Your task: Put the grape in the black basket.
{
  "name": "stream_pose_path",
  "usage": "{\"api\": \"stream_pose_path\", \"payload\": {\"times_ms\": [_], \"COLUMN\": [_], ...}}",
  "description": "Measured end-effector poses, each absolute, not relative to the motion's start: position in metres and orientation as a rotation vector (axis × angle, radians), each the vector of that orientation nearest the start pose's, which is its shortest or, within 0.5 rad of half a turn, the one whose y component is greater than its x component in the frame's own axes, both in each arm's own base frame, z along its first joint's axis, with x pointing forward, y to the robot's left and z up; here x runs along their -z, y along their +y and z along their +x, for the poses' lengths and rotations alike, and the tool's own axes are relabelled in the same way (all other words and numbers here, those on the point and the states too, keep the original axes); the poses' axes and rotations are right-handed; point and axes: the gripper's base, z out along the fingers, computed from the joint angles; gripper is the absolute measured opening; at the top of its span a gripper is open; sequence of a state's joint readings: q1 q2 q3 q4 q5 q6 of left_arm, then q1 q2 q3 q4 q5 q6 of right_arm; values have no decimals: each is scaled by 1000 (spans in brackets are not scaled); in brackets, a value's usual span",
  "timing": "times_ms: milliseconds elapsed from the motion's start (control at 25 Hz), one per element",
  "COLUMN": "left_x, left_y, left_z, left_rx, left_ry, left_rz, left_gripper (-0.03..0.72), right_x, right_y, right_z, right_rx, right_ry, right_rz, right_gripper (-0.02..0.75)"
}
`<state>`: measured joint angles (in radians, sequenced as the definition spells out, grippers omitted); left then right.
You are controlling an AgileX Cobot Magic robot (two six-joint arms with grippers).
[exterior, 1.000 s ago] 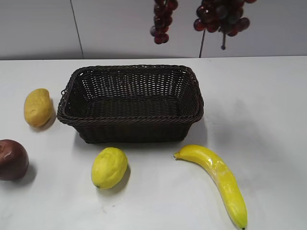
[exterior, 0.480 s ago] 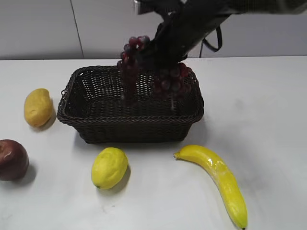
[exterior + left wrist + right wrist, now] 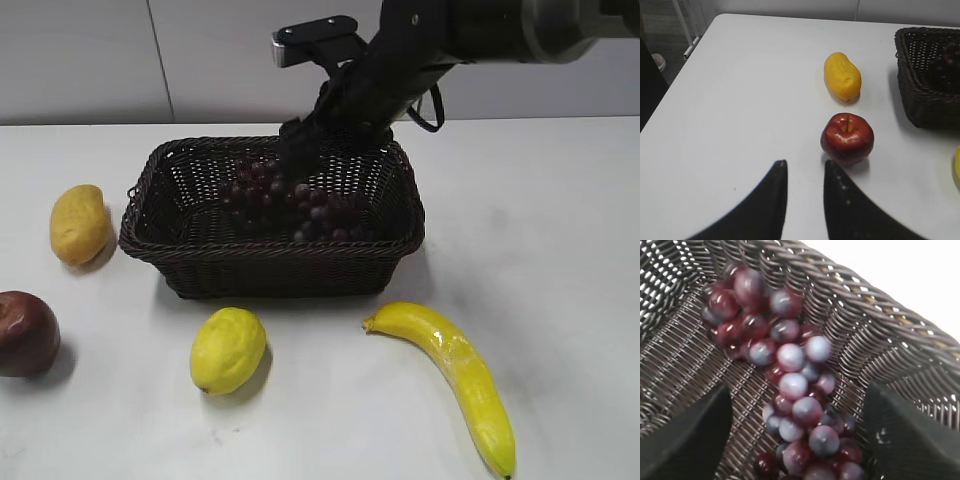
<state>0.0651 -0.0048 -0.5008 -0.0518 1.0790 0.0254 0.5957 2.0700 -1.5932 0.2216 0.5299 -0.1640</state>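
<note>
A bare test room or lab: a plain white counter point(image 3: 560, 220) set against blank pale wall panels point(image 3: 90, 60), with plastic-looking fruit laid out around a wicker basket point(image 3: 270, 270), and a dark floor point(image 3: 655, 30) beyond the counter's edge.

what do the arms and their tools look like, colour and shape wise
Both are black. The right arm is thick and rounded, with a grey band near the frame's edge, a black cable loop under it, and a flat silver-grey plate at its front. The right tool has two broad, dark fingers. The left tool has two curved black fingers tapering to blunt tips.
</note>
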Motion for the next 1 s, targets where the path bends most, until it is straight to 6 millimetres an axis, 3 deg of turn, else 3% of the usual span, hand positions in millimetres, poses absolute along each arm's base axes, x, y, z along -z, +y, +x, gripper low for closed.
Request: {"api": "stream_pose_path", "payload": {"times_ms": [120, 320, 520, 680, 880, 1000], "left_x": [-276, -276, -276, -276, -276, -276], "left_y": [-5, -5, -5, -5, -5, -5], "left_z": [-6, -6, -6, -6, -6, -6], "left_rx": [6, 6, 6, 6, 6, 6], "left_ry": [2056, 2056, 2056, 2056, 2056, 2056], "left_rz": [-38, -38, -38, -38, -38, -38], "left_gripper": [230, 229, 229, 229, 228, 228], "right_x": [-221, -278, -341, -379, -416, -423], "right_y": [269, 262, 242, 220, 195, 183], "right_z": [378, 369, 344, 316, 289, 272], "right_rx": [-391, -350, -296, -239, -196, -205], "right_ry": [2417, 2408, 2394, 2406, 2377, 2377], "right_rz": [-787, -868, -920, -938, -842, -800], "right_gripper": [624, 625, 625, 625, 622, 617]}}
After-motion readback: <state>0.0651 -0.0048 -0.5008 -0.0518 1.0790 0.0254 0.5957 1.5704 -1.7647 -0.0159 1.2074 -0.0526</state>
